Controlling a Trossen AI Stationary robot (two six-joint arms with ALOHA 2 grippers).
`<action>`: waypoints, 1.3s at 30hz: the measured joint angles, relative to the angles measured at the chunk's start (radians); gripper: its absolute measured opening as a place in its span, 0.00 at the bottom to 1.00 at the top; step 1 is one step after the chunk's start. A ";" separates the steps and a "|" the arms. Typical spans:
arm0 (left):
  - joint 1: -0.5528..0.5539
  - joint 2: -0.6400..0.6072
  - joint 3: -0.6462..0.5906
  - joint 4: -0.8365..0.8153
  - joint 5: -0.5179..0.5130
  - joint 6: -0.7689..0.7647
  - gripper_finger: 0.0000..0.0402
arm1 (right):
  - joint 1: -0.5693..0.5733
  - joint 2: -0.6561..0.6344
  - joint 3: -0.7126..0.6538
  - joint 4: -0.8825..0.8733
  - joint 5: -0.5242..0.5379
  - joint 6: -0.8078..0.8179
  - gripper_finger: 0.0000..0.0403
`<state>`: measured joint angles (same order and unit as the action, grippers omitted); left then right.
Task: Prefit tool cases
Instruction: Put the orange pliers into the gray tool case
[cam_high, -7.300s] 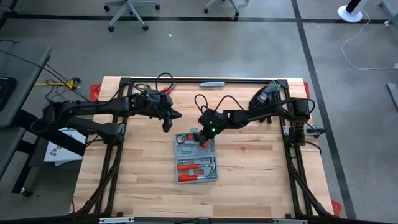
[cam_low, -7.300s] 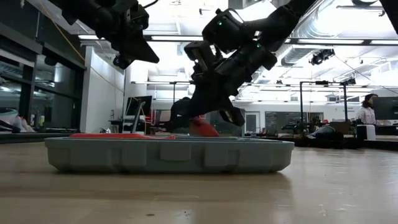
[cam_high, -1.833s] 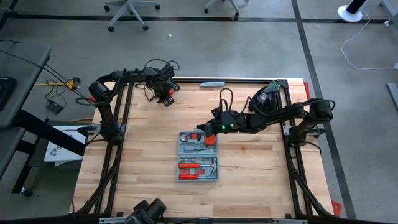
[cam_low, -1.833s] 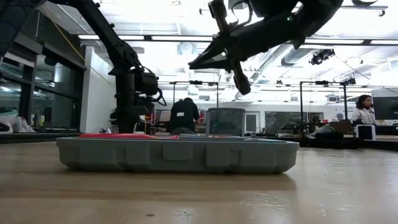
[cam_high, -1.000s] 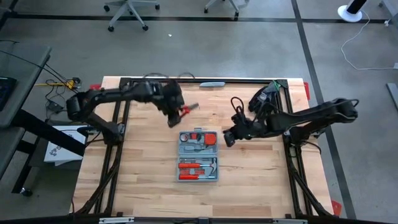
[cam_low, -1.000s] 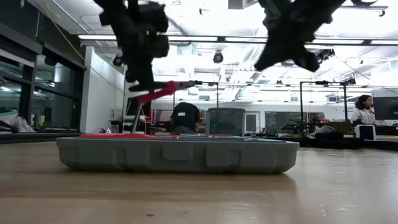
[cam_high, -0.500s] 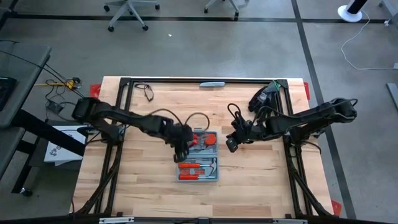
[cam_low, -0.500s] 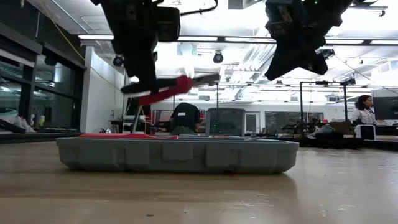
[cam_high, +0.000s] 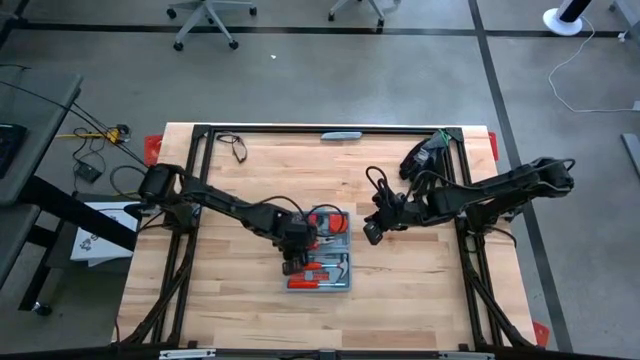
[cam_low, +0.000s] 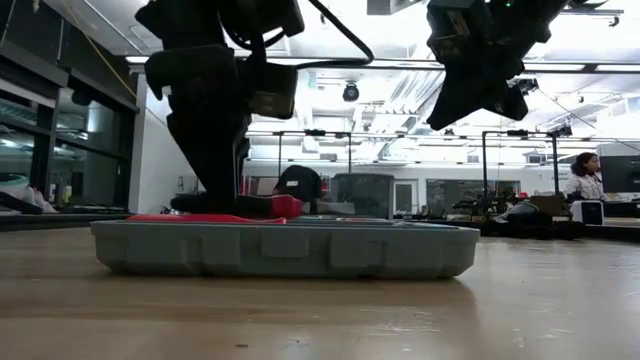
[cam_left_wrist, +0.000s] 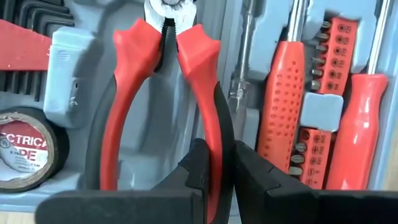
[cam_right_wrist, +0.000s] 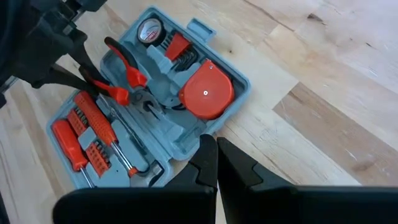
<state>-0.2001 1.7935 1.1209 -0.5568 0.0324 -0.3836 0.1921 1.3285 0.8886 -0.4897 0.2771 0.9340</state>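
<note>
While a second ago it hung above, the left gripper (cam_left_wrist: 217, 180) now pinches one pliers (cam_left_wrist: 163, 93) handle inside the case (cam_high: 318, 250) at centre frame; right gripper (cam_high: 370, 234) waits shut.

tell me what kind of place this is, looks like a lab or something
Probably a robotics lab or workshop: a framed wooden table carries two arms, metal rigs and bare ceiling ducts show behind, office chairs stand on the concrete floor, and a person stands at a far bench.
</note>
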 joint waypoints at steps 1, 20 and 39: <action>0.001 0.000 0.000 0.002 -0.001 0.000 0.08 | 0.000 0.000 0.000 0.000 0.000 0.000 0.00; 0.046 0.003 0.063 -0.030 -0.034 0.102 0.08 | 0.000 0.000 0.000 0.000 0.000 0.000 0.00; 0.079 0.021 0.018 0.017 0.040 0.169 0.08 | 0.000 0.000 -0.001 0.001 0.000 -0.016 0.00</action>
<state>-0.1209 1.8141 1.1393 -0.5402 0.0720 -0.2145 0.1925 1.3289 0.8879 -0.4891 0.2775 0.9184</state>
